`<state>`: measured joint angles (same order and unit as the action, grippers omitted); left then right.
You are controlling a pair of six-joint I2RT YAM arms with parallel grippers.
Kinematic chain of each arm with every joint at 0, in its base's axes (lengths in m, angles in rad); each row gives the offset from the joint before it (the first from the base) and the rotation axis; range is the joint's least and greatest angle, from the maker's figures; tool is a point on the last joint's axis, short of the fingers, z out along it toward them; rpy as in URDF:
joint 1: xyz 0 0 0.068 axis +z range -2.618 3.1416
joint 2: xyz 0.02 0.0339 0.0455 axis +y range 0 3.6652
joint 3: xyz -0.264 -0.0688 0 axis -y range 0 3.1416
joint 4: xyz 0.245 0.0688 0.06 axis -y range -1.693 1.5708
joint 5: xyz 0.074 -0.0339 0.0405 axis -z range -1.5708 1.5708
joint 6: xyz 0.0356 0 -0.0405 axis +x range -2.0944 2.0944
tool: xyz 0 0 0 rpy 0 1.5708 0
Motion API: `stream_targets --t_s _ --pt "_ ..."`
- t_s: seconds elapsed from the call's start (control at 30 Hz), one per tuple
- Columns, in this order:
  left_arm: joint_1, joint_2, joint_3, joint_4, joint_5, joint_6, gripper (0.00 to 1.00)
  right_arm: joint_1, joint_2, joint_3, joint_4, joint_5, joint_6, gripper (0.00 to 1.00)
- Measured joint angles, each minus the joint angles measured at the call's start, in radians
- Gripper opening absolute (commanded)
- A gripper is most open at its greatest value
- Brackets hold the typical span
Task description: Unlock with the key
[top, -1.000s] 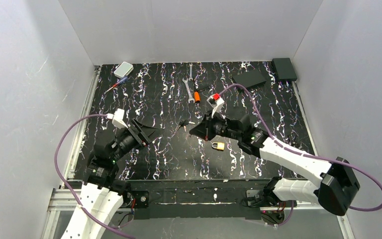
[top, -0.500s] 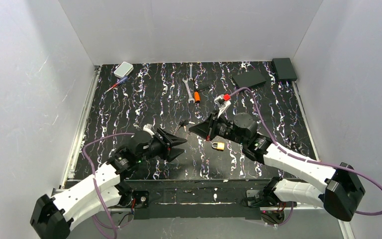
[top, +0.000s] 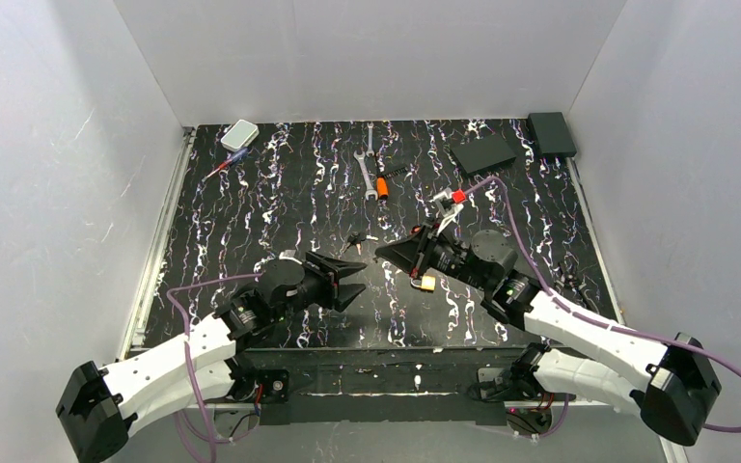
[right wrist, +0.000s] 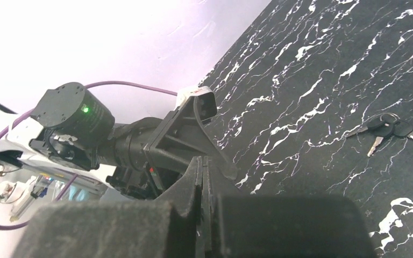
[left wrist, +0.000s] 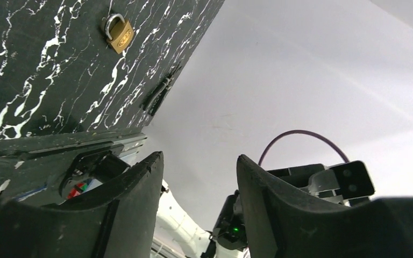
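Key (top: 352, 241) flat on table, not held, just beyond both tips; long axis approx L-R in top view. R gripper (top: 379, 253) jaws together, empty, tip nearer key. L gripper (top: 357, 284) jaws apart, empty, padlock (top: 425, 283) to its right

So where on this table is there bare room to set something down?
Bare tabletop lies on the left, between the screwdriver and the left arm, and on the right, in front of the flat black box. The centre is crowded: left gripper, right gripper, the key and the padlock sit close together, wrenches just beyond.
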<state>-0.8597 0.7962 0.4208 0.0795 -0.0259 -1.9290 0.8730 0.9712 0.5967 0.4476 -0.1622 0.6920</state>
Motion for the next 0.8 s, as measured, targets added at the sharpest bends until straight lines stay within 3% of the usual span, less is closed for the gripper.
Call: stream_targets --t_s 0.2,0.4,0.8 --pt "-0.005 0.055 0.047 0.001 -0.015 -0.044 0.50 0.001 -0.008 -0.041 0.081 -0.045 -0.008 0.01" --pt "-0.011 0.114 0.100 0.010 -0.011 -0.047 0.41 0.010 0.002 -0.071 0.154 -0.078 -0.013 0.01" --pt "-0.038 0.132 0.125 0.011 -0.011 -0.047 0.41 0.013 0.002 -0.121 0.211 -0.099 -0.019 0.01"
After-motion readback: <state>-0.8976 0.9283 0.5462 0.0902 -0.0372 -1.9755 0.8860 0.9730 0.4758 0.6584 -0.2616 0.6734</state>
